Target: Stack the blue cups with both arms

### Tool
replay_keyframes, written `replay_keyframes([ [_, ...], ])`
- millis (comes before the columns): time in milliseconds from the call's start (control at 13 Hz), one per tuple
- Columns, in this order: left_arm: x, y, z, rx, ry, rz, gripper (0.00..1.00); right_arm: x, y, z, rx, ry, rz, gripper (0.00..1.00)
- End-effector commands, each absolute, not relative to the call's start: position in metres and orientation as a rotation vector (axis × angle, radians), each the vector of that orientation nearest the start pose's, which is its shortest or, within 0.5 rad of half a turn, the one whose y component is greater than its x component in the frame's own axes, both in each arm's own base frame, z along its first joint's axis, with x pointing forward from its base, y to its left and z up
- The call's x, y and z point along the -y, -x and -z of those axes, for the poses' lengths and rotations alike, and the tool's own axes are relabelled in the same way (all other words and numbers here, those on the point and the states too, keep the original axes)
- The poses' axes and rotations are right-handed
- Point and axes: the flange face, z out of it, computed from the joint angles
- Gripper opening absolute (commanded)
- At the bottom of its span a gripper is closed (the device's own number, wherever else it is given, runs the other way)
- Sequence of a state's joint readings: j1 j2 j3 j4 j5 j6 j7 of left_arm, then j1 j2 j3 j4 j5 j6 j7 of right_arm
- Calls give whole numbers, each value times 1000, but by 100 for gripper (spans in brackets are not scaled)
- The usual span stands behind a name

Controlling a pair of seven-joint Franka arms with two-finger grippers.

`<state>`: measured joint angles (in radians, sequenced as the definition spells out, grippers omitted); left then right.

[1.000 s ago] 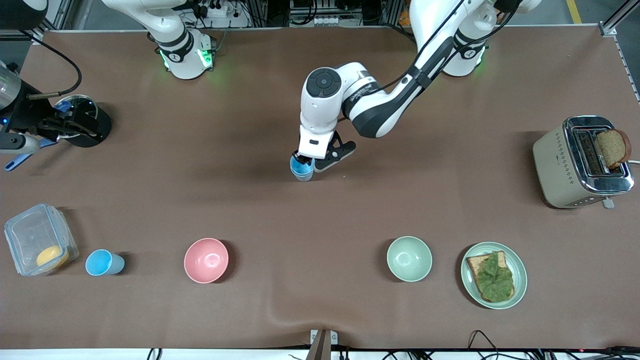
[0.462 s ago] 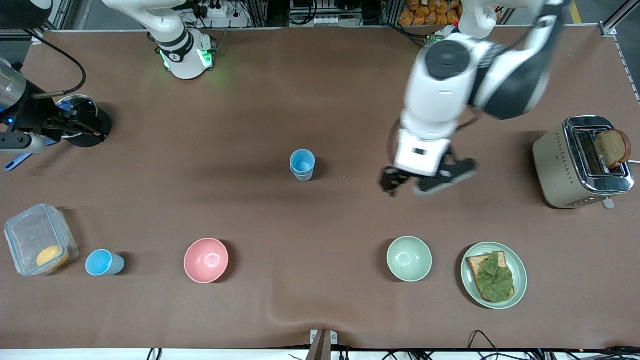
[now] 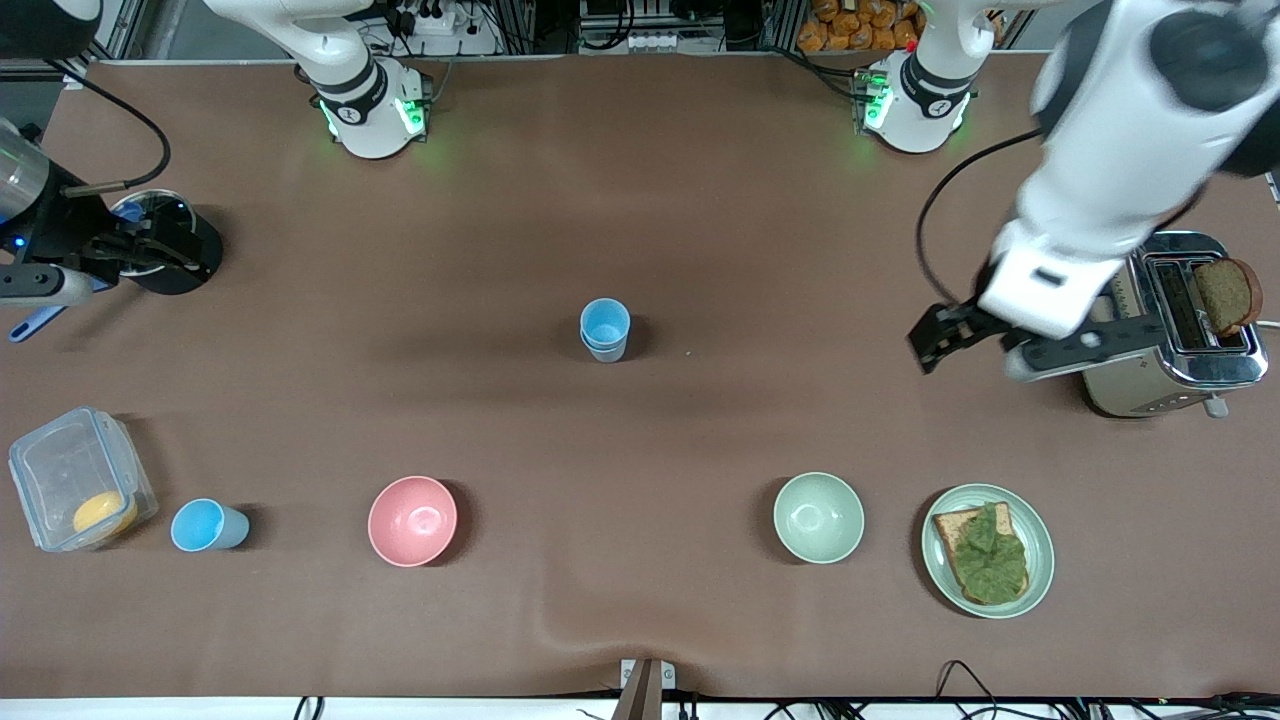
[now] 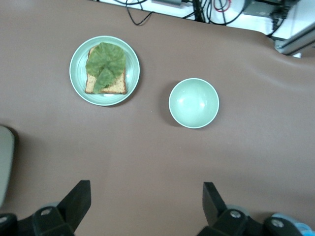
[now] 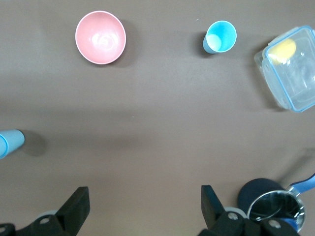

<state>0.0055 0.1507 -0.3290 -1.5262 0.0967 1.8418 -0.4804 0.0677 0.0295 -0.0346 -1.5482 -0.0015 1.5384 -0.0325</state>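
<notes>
Two light-blue cups (image 3: 605,330) stand stacked one in the other at the middle of the table, free of both grippers; they show at the edge of the right wrist view (image 5: 10,142). A third blue cup (image 3: 207,526) stands alone beside the clear box, also seen in the right wrist view (image 5: 220,36). My left gripper (image 3: 945,340) is open and empty, up in the air beside the toaster; its view (image 4: 145,199) shows bare table between the fingers. My right gripper (image 3: 135,250) is open and empty over the black pot; in its own view (image 5: 145,206) it waits.
A pink bowl (image 3: 412,520) and a pale green bowl (image 3: 818,517) stand near the front camera. A plate with toast and lettuce (image 3: 1040,580), a toaster (image 3: 1110,330), a clear box (image 3: 60,470) and a black pot (image 3: 190,265) stand toward the table's ends.
My left gripper let go of the upper cup on the stack, rose and swung toward the toaster. The right arm has not moved.
</notes>
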Motion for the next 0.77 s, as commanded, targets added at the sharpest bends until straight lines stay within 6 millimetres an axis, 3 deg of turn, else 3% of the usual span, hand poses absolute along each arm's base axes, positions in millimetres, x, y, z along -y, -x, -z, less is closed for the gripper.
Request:
replay_keyframes([
  [0,135,-583,-607,51,3143,235,100,18,-569,-612,197,3132,-72,100],
  [154,117,-577,-604,42,3107,139,100,29,-572,-604,283,3127,-95,100],
  [308,86,-579,-609,-63,3104,133,100,28,-573,-609,303,3128,-79,100],
  [538,64,-578,-609,-29,3101,96,100,25,-573,-609,296,3123,-77,100],
  [692,61,-578,-610,-19,3101,98,100,24,-573,-609,298,3123,-82,100],
])
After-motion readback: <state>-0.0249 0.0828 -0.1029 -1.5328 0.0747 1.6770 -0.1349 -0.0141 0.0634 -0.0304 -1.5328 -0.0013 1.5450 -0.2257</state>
